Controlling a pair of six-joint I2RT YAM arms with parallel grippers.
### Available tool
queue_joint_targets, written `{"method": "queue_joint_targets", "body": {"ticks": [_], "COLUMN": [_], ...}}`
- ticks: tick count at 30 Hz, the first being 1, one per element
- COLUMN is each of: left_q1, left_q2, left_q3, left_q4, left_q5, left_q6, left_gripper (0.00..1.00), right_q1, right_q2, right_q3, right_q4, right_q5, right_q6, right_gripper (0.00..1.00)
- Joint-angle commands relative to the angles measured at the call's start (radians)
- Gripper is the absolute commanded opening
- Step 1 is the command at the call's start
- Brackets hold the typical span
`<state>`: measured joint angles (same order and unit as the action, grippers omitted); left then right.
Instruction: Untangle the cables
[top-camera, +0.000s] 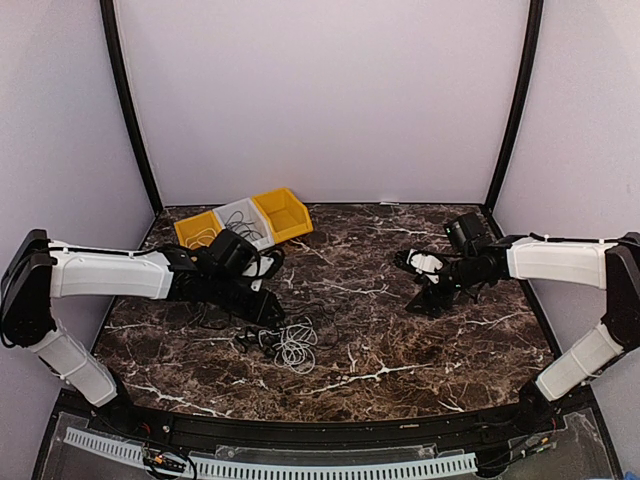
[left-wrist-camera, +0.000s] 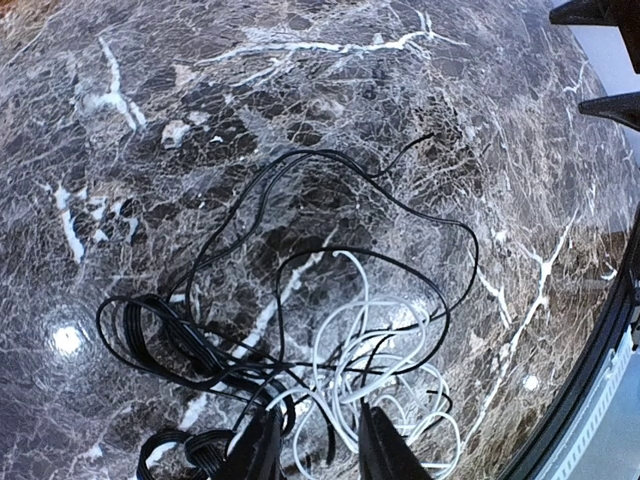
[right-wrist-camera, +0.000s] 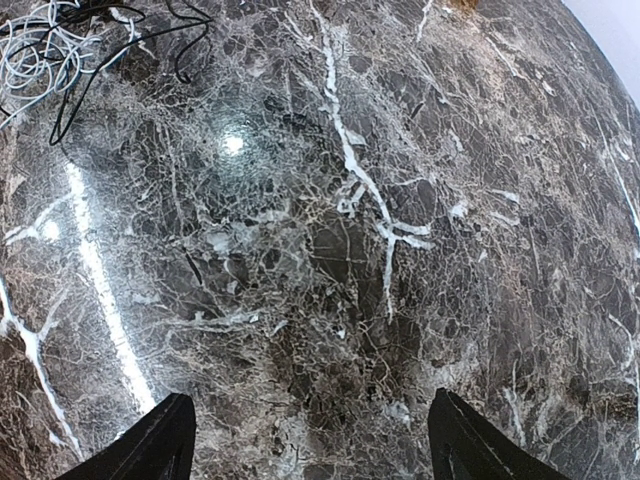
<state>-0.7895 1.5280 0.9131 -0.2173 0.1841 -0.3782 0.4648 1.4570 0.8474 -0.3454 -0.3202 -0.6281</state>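
Currently left gripper (left-wrist-camera: 318, 415) hovers over the cables (left-wrist-camera: 345, 375), jaws part-open with white strands between them and black loops spreading ahead, while right gripper (right-wrist-camera: 310, 396) gapes wide over the marble table (right-wrist-camera: 350, 250), tangle far ahead-left.

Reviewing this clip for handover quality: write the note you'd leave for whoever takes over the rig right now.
Left gripper: above the cables, jaws narrowed around the white cable; grip not confirmed.
Right gripper: open, empty, over bare table on the right.
The cables lie in one tangle near the front, left of centre.
Done: nothing separated yet.
Left: secure a strand, draw the white cable out of the black cable, and lay them apart.
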Motion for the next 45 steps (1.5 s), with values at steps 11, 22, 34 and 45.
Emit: {"method": "queue_joint_targets", "body": {"ticks": [11,22,34,45], "left_q1": [-0.004,-0.004,-0.003,-0.004], "left_q2": [0.031,-0.063,-0.271,-0.401], "left_q3": [0.006,0.143,0.155,0.142], "left_q4": [-0.042,-0.113,0.018,0.107], "left_q5": [0.068,0.046,-0.074,-0.1], "left_q6": [0.011,0.048,-0.013,-0.049], "left_gripper": [0.16,0.0,0.0,0.0], "right_q1": [0.008,0.031,0.235,0.398], "right_q2": [0.005,-0.028,0.134,0.36], "right_q3": [0.009,0.187,0.474,0.618], "right_q4": [0.001,-0.081,0.029,0.189], "right_q5": [-0.002,-0.233,-0.294,-0.346], "right_q6": [-0.005,0.065,0.292,0.399], "right_gripper": [0.82,0.74,0.82,0.85]}}
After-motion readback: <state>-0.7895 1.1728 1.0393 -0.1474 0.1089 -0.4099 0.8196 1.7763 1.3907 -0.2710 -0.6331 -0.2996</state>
